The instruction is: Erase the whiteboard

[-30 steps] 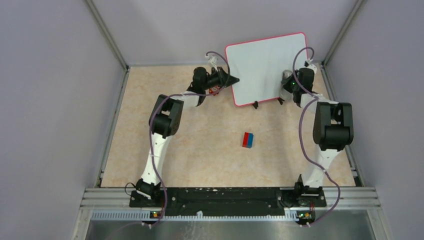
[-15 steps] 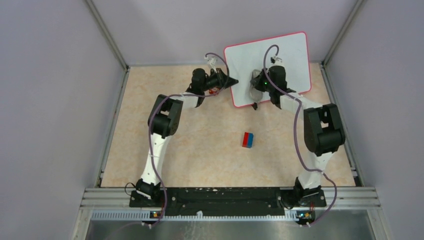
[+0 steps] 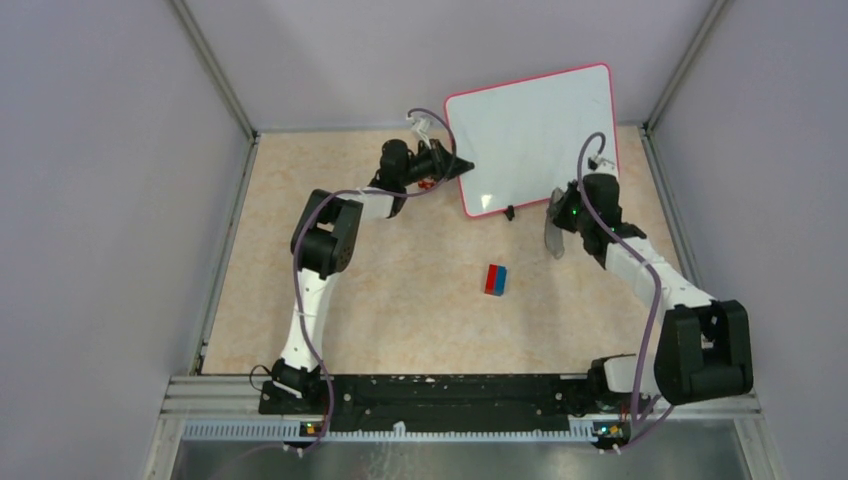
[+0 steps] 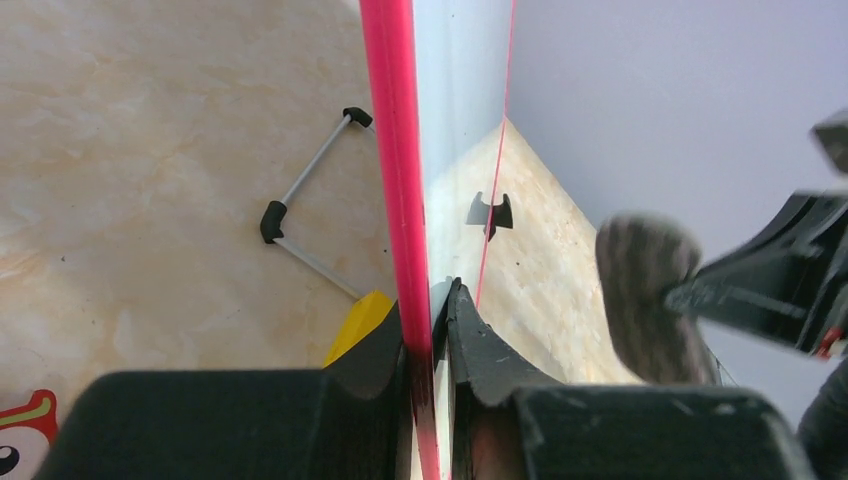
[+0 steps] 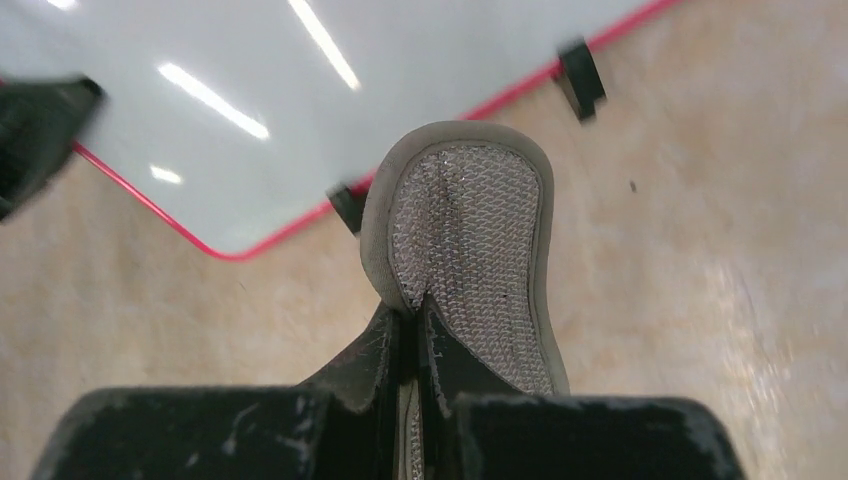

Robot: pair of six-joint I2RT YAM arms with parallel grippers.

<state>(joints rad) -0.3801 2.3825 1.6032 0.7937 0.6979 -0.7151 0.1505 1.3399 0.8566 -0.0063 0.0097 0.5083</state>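
Note:
The whiteboard [image 3: 535, 130] stands upright at the back of the table, white with a red-pink frame and small black feet; I see no writing on its face. My left gripper [image 3: 462, 163] is shut on its left edge, the red frame [image 4: 392, 150] pinched between the jaws. My right gripper [image 3: 554, 222] is shut on a grey mesh eraser pad [image 5: 465, 240] and holds it off the board, in front of its lower right corner. The board's lower edge and feet show in the right wrist view [image 5: 250, 110]. The pad also shows in the left wrist view [image 4: 645, 290].
A red and blue block [image 3: 496, 279] lies on the table in front of the board. Behind the board are a grey metal stand with black ends [image 4: 305, 185], a yellow piece [image 4: 360, 318] and a small red item [image 3: 428, 184]. Purple walls close in three sides.
My right gripper swept the pad left across the board's face, then drew back down and to the right, off the board. The left gripper stayed clamped on the board edge.

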